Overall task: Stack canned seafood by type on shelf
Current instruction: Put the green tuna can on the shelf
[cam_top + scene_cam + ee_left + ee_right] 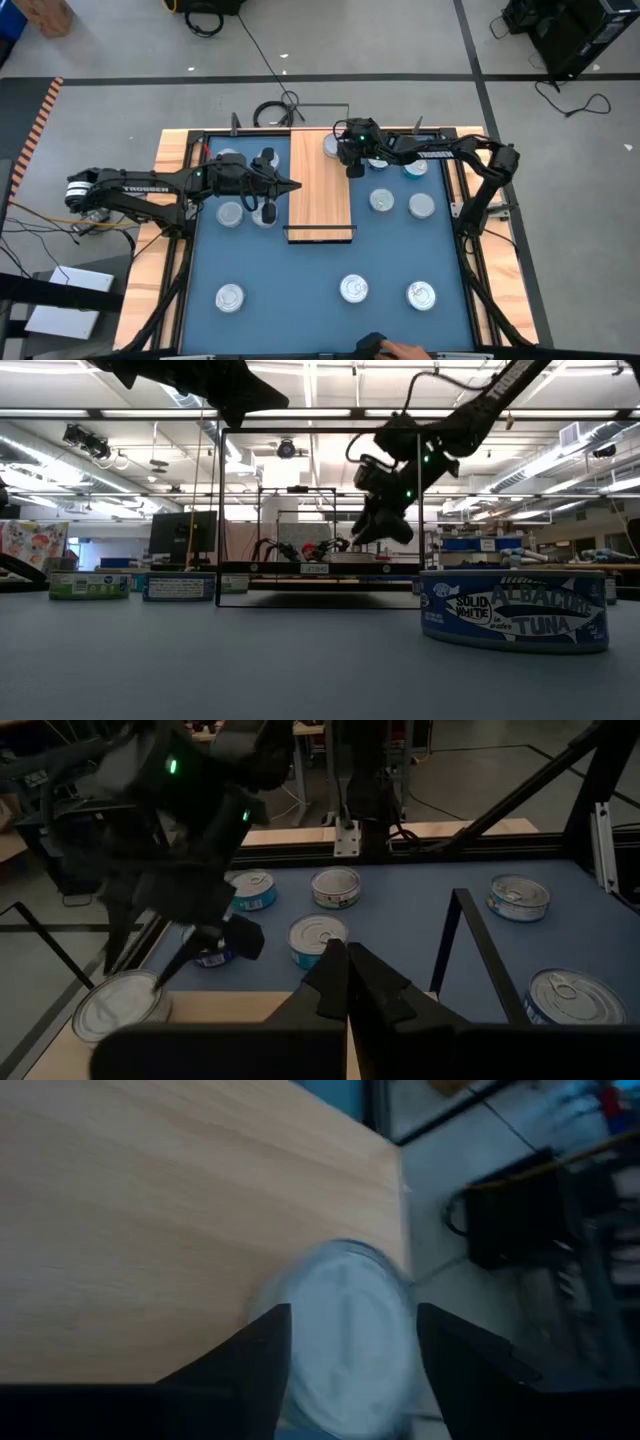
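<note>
We see two matte black jointed arms; the left arm (150, 185) carries white lettering and a white end away from its gripper. A green light glows on the right tool (352, 160), whose fingers (250, 1370) are dark wedges.

Twelve tins (354, 289), one shelf (320, 185)

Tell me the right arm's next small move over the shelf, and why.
Probably close the right gripper. Its fingers stand open on either side of a tin that sits on the shelf near its far corner, so the tin looks ready to grip. The left gripper waits shut at the shelf's left edge.
</note>
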Available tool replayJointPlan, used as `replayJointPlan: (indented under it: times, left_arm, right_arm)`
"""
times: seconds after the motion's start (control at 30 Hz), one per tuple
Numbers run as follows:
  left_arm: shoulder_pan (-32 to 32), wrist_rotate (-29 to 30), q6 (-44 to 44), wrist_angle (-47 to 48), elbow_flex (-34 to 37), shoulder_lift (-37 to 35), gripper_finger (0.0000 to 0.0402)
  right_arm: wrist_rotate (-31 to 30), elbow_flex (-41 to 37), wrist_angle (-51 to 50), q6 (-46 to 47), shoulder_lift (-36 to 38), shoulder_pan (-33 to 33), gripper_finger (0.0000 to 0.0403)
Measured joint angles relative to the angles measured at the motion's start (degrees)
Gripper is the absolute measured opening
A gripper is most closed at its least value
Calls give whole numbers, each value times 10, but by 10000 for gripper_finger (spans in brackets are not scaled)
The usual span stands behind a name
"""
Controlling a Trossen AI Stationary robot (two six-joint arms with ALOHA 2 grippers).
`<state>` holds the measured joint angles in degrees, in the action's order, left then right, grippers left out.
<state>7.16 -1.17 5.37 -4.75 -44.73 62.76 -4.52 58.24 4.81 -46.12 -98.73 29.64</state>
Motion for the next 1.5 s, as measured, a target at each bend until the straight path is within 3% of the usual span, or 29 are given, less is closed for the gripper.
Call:
replayJointPlan:
  times: [0.17, 0.33, 0.63, 1.5]
  left_arm:
    - [0, 0, 0, 0, 0, 0, 3]
    - [5, -1, 3, 2, 0, 4, 3]
    - [11, -9, -4, -1, -1, 21, 3]
    - [11, -2, 4, 2, -1, 23, 3]
  right_arm:
    - [-15, 10, -96, 59, 47, -5, 141]
    - [57, 10, -154, 92, 44, 16, 16]
    - [61, 9, -126, 83, -16, 36, 6]
    - [73, 9, -63, 106, -15, 55, 3]
